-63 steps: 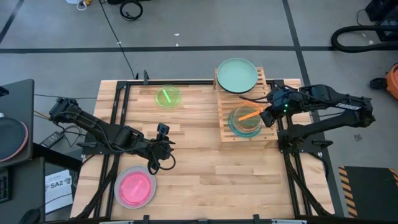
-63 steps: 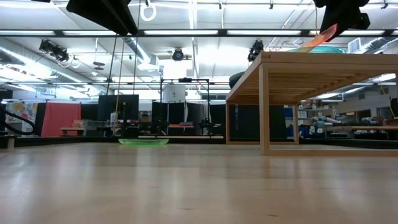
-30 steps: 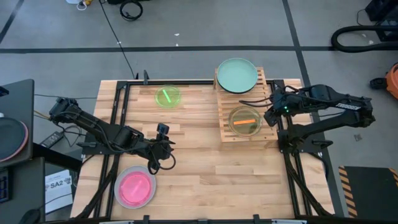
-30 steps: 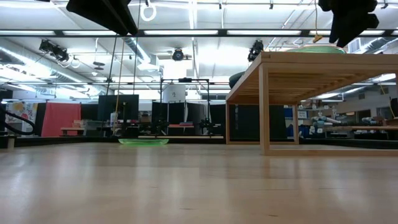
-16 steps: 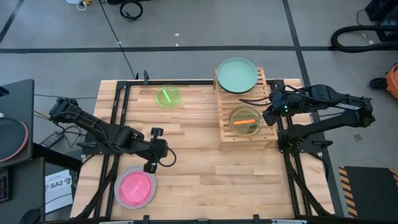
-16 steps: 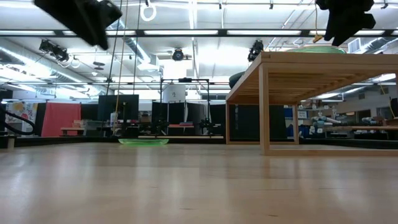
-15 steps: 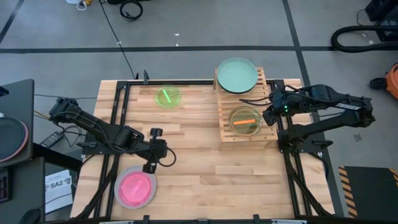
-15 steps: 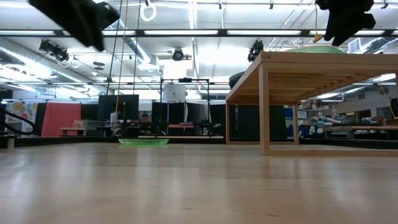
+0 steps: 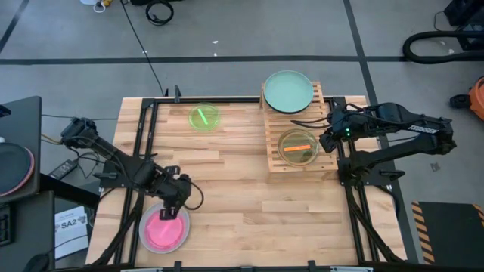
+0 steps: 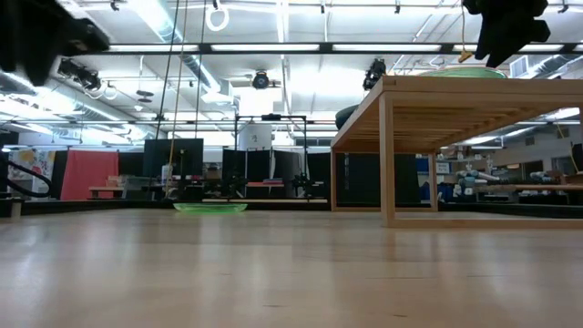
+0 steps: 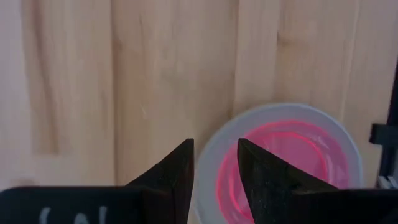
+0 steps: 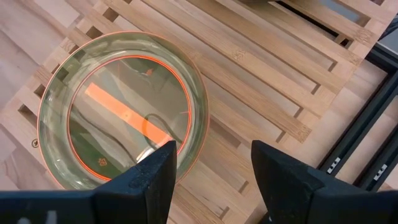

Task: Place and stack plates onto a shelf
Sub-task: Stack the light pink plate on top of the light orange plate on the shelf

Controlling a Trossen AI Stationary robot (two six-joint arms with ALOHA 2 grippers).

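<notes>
A pink plate (image 9: 162,230) lies in a pale grey plate (image 11: 345,146) at the table's near left. My left gripper (image 11: 216,158) hovers open above the grey plate's rim, pointing down and touching nothing. On the wooden shelf (image 9: 314,162) at the far right, a mint green plate (image 9: 287,91) lies at the far end. A translucent orange plate (image 12: 124,112) lies on another translucent plate at the near end. My right gripper (image 12: 214,165) stands open just right of that stack, above the slats. A green plate (image 9: 203,118) lies on the table at the far middle.
The shelf stands on legs above the tabletop (image 10: 392,155), with open room beneath it. Black frame rails (image 9: 144,151) run along the table's left and right sides. Bare wood lies between the pink plate and the shelf.
My left gripper has swung toward the table's near left corner and a little down, ending over the pink plate. It has tipped over to point downward and rolled about its own line. My right gripper has opened and let go of the orange plate, which now lies on the stack.
</notes>
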